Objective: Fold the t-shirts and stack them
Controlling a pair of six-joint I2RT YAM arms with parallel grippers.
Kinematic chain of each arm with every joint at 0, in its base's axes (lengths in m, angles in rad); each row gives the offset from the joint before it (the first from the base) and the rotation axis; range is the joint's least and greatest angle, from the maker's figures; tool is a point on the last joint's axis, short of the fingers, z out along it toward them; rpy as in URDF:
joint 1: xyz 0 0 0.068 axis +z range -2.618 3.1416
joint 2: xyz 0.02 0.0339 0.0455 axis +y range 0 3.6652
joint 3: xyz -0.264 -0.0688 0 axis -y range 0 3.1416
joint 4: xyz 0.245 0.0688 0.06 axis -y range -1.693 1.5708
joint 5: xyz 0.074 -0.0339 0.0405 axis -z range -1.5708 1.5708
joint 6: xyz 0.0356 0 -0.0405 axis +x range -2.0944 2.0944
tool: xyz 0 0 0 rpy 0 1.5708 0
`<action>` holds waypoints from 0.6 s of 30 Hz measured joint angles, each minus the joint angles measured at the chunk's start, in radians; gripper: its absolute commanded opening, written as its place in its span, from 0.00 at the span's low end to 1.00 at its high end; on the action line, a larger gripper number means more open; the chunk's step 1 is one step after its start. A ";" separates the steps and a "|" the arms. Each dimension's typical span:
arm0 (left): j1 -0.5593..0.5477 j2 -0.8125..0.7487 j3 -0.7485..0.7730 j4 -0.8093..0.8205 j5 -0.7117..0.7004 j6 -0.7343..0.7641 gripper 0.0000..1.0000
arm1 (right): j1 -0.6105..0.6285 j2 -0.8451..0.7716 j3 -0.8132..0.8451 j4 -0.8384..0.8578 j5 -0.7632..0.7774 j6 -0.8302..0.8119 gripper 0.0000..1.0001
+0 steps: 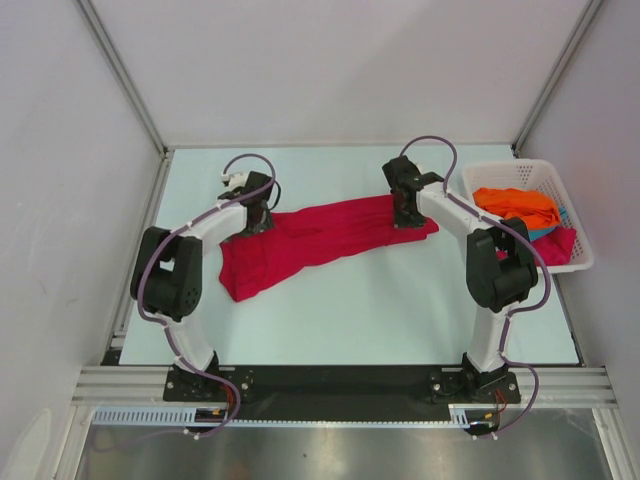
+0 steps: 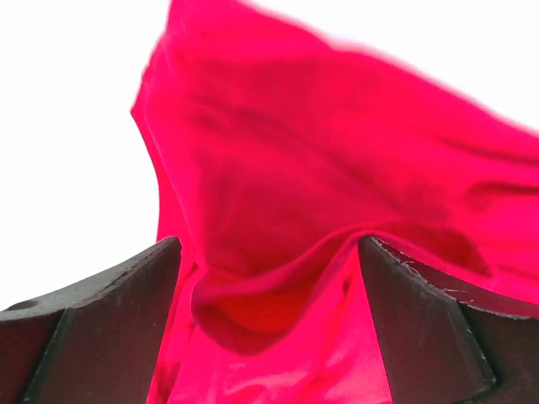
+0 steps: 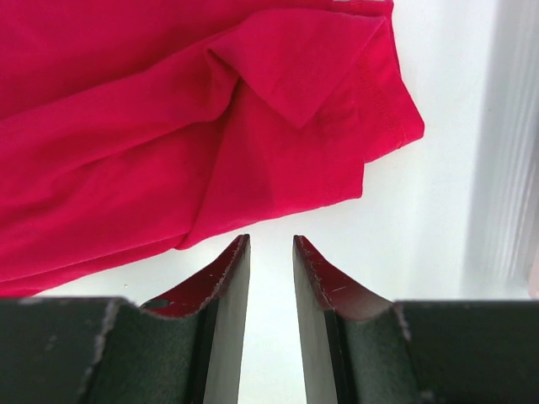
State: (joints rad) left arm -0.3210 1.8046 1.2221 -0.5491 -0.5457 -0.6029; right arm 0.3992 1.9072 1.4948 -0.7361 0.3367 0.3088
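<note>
Right, surface: pale, carrying the shirt and the basket.
crimson red t-shirt: lying rumpled across the middle, its left end nearer, its right end farther back.
basket: white, slatted, at the far right edge.
orange t-shirt: heaped on top in the basket.
teal t-shirt: a sliver showing beneath the orange one.
left gripper: fingers spread wide, a raised fold of red cloth between them.
right gripper: fingers narrowly apart, bare surface between, just short of the shirt's edge.

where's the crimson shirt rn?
Top view: the crimson t-shirt lies spread across the middle of the table, its left end at the left gripper and its right end at the right gripper, left of the white basket.
</note>
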 measured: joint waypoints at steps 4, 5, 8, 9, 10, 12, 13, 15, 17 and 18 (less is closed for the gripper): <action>0.022 0.004 0.042 -0.009 -0.005 0.002 0.92 | -0.002 0.000 0.003 -0.002 0.000 0.000 0.32; 0.027 0.007 0.049 -0.012 -0.005 0.002 0.92 | -0.002 0.000 0.003 -0.003 0.000 0.000 0.32; 0.043 0.018 0.063 -0.023 -0.006 0.002 0.93 | -0.002 0.000 0.003 -0.004 0.000 0.000 0.32; 0.051 0.023 0.065 -0.026 -0.005 0.002 0.92 | -0.002 0.000 0.003 -0.004 0.000 0.000 0.32; 0.066 0.025 0.066 -0.042 -0.005 0.002 0.92 | -0.002 0.000 0.003 -0.005 0.000 0.000 0.32; 0.070 0.024 0.066 -0.045 -0.005 0.000 0.92 | -0.003 0.000 0.003 -0.005 0.000 0.000 0.33; 0.071 0.023 0.064 -0.048 -0.002 -0.001 0.92 | -0.005 0.000 0.003 -0.004 0.000 0.000 0.33; 0.071 0.009 0.051 -0.047 0.005 -0.003 0.92 | -0.011 0.000 0.003 0.001 -0.002 0.000 0.34; 0.065 -0.027 0.019 -0.052 0.011 -0.008 0.92 | -0.024 0.000 -0.004 0.013 -0.010 0.000 0.37; 0.061 -0.047 0.005 -0.055 0.012 -0.009 0.92 | -0.034 0.000 -0.010 0.021 -0.016 0.001 0.39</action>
State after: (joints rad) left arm -0.2596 1.7580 1.2274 -0.6037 -0.5335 -0.6117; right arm 0.3656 1.9072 1.4853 -0.7155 0.3206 0.3096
